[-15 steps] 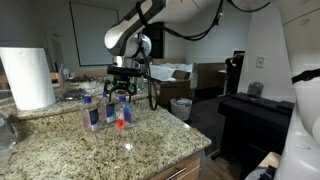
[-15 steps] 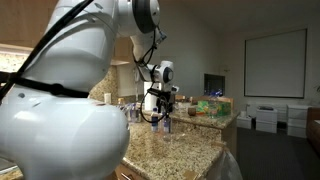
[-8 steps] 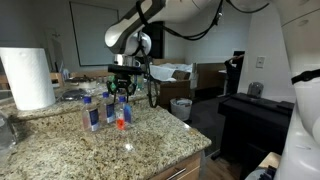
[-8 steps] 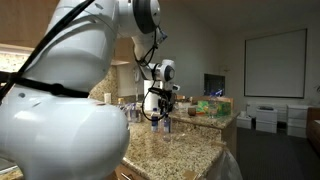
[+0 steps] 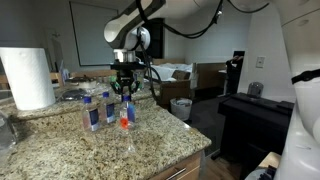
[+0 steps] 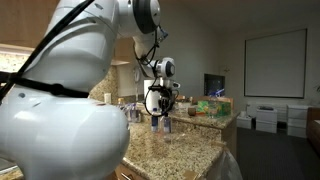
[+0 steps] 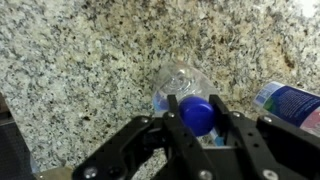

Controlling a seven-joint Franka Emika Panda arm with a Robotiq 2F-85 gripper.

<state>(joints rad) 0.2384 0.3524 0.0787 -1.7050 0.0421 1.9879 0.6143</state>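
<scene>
Nearly closed, with both jaws pressed to opposite sides of the blue cap [image 7: 197, 117] in the wrist view. Gripper [image 7: 194, 100] straight above a water bottle [image 7: 178, 78], gripping it by that cap. Clear-bodied, upright on the speckled granite counter [image 7: 80, 50], seen from directly overhead. Just to the right in the same view, part of a neighbouring bottle [image 7: 293, 100] with a blue and white label, apart from the fingers [image 7: 236, 125].

In an exterior view, an orange-red label on the gripped bottle [image 5: 126, 118], out on the countertop well back from its front edge, gripper [image 5: 126, 96] pointing straight down onto it. Close beside it, two blue-capped bottles [image 5: 92, 113], also upright; contact with the held one impossible to tell. Further along the counter, a tall paper towel roll [image 5: 27, 78].

Beyond the counter's far end, a waste bin [image 5: 181, 107] on the floor and a black piano [image 5: 255, 108] off to the side. Farthest back, on the wall, a white projection screen [image 6: 275, 62].
</scene>
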